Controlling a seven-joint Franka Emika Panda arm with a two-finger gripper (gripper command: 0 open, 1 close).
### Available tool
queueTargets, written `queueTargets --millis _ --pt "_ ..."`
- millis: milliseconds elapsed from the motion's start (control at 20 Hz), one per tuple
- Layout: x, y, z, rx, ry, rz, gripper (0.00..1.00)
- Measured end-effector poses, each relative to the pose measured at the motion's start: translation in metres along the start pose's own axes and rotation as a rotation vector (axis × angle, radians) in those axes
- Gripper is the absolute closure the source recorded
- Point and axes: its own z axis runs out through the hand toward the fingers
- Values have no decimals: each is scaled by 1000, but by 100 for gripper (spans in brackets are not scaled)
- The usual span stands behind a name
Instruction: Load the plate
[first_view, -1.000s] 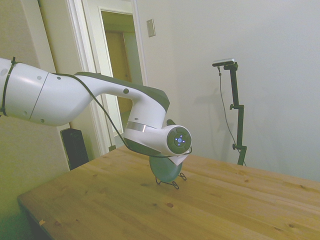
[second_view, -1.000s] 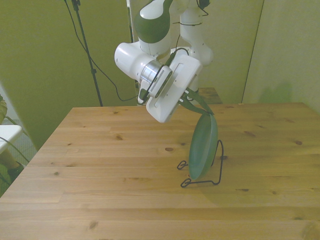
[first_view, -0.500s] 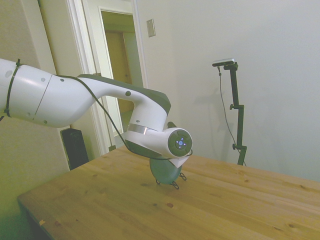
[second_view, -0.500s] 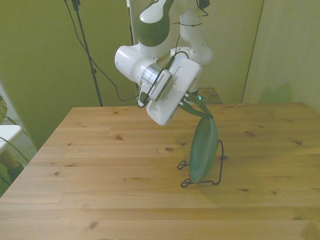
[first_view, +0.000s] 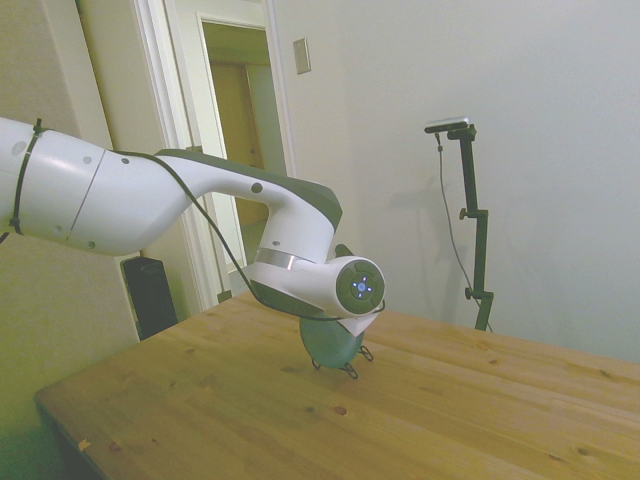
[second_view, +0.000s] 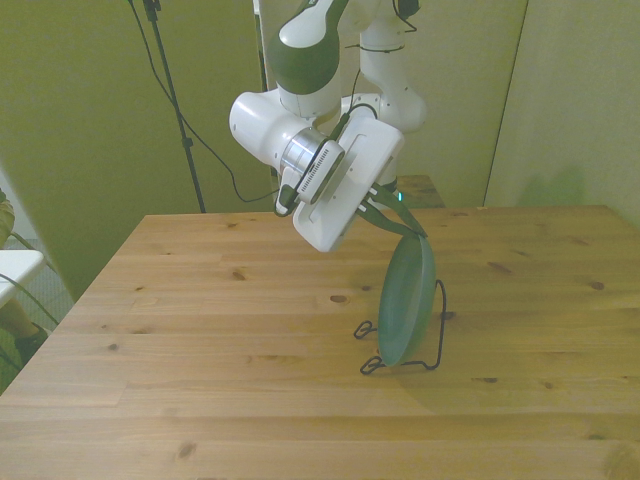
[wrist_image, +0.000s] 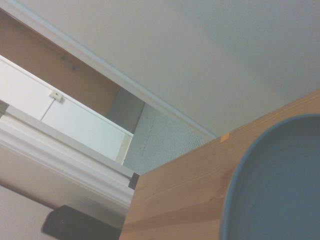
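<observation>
Teal-green plate (second_view: 408, 300) standing on edge, nearly upright, leaning a little, on a thin black wire rack (second_view: 412, 345) in the middle of a wooden desk (second_view: 200, 330). Lower rim of the plate down inside the rack's wire loops, rack feet resting on the desk top.

White robot arm (first_view: 150, 200) bent down over the rack. Gripper (second_view: 395, 215) right at the plate's top rim, above the rack, pinching the plate's upper edge between dark fingers. Small green light glowing on the gripper body just above the plate.

From the side view, only the lower part of the plate (first_view: 330, 345) showing below the arm's round wrist joint, with the rack's (first_view: 345, 365) wire ends curling out beside it on the desk (first_view: 450, 410).

From the wrist view, curved blue-green face and rim of the plate (wrist_image: 280, 185) filling one corner, blurred, close to the lens. Beyond the plate, desk (wrist_image: 175, 200) boards running to a corner, then carpet, a white door frame and a pale wall.
</observation>
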Motion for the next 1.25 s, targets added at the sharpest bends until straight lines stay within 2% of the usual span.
queueTargets --millis 550,750,1000,1100,1250 --pt "3 2 -3 0 7 4 0" --pt "2 -7 -5 7 9 -13 0" --pt "-8 -46 -10 4 3 -76 0" --pt "-18 -72 -14 -40 1 -126 0" --pt "-40 -117 -19 -149 18 -230 0"
